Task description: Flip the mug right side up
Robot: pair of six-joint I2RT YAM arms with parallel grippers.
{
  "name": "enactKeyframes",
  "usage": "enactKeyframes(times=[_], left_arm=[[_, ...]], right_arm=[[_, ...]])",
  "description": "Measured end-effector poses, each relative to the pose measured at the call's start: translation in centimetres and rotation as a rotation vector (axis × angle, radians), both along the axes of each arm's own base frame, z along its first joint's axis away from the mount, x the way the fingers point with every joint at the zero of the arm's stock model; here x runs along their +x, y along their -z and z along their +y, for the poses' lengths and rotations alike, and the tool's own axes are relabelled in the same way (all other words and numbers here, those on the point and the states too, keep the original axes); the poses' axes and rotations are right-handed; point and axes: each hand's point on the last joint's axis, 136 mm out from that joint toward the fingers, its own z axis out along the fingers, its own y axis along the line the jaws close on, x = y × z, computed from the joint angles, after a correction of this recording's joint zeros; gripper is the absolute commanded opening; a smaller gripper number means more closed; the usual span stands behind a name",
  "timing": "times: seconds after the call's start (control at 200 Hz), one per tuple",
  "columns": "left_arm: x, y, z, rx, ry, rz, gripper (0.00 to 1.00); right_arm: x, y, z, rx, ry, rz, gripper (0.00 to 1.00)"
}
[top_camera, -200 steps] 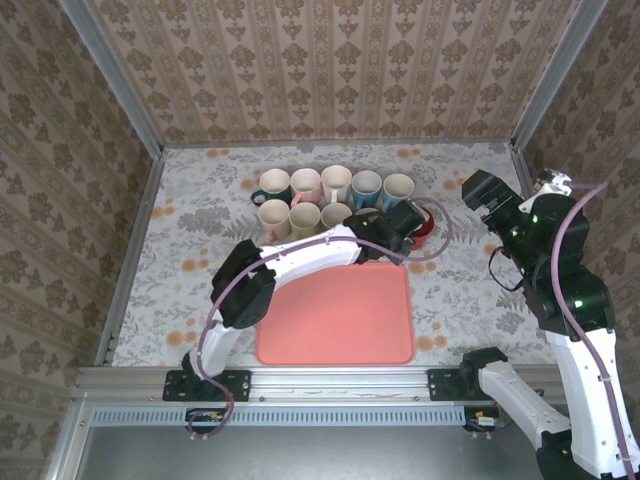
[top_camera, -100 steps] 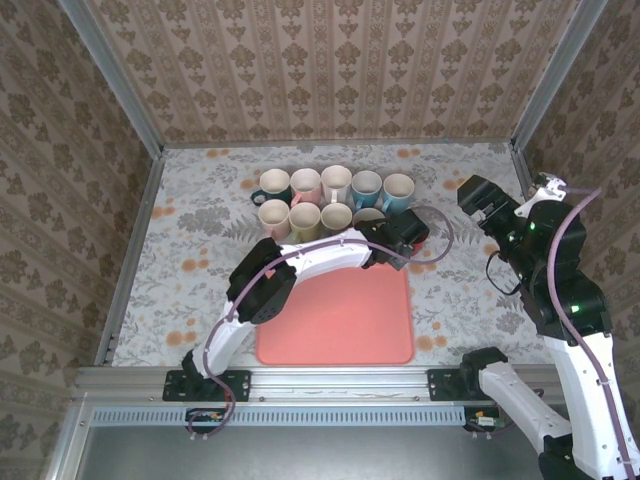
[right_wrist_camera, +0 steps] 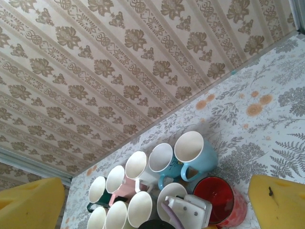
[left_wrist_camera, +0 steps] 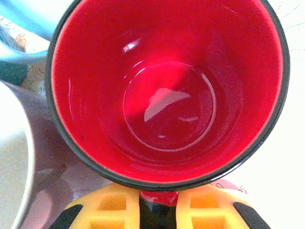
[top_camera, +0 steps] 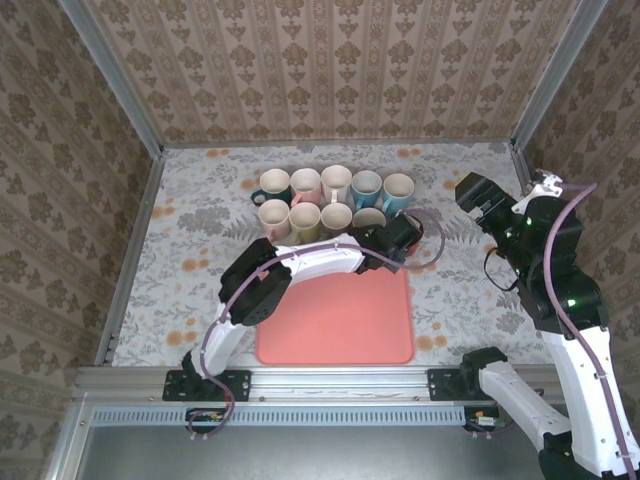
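**Left gripper pinched on the red mug, mouth up beside the mug rows**

The left gripper (left_wrist_camera: 158, 210) is closed narrow on the red mug (left_wrist_camera: 169, 95). Its yellow fingers (left_wrist_camera: 114, 210) clamp a dark strip just below the rim, most likely the handle. The mug's mouth faces up, so the turn itself looks done, with only the letting go left. The mug sits toward the far right of the worktop (top_camera: 190, 230), just past the far edge of the pink tray (top_camera: 340, 330) and at the right end of the near mug row. Whether its base rests flat on the worktop I cannot tell.

The right gripper (top_camera: 478, 195) hangs with its jaws wide and empty over the right edge, well apart from the mug.

Risks from here:
- If the base is not fully down, opening the jaws could drop the mug or rock it over.
- The hold is on one side only, so the mug may swing around the pinch if the arm shifts.
- Pulling back before the fingers clear the handle could drag the mug or tip it.

It is crowded here. A blue mug (right_wrist_camera: 193, 150) stands just behind the red one, and a cream mug (right_wrist_camera: 171, 195) just to its left. The other mugs (top_camera: 305, 200) are packed in two rows further left. The only open ways out are up, or back over the tray
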Motion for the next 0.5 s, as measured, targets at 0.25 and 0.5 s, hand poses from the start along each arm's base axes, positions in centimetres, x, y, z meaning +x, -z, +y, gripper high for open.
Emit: enactKeyframes(times=[0.25,0.5], left_arm=[[-0.1,0.0,0.7,0.002,-0.013,0.005,0.24],[-0.7,0.0,1.9,0.008,-0.018,0.008,0.41]], right_arm=[[0.2,0.2,0.3,0.003,-0.015,0.008,1.0],[0.4,0.4,0.4,0.0,-0.018,0.015,1.0]])
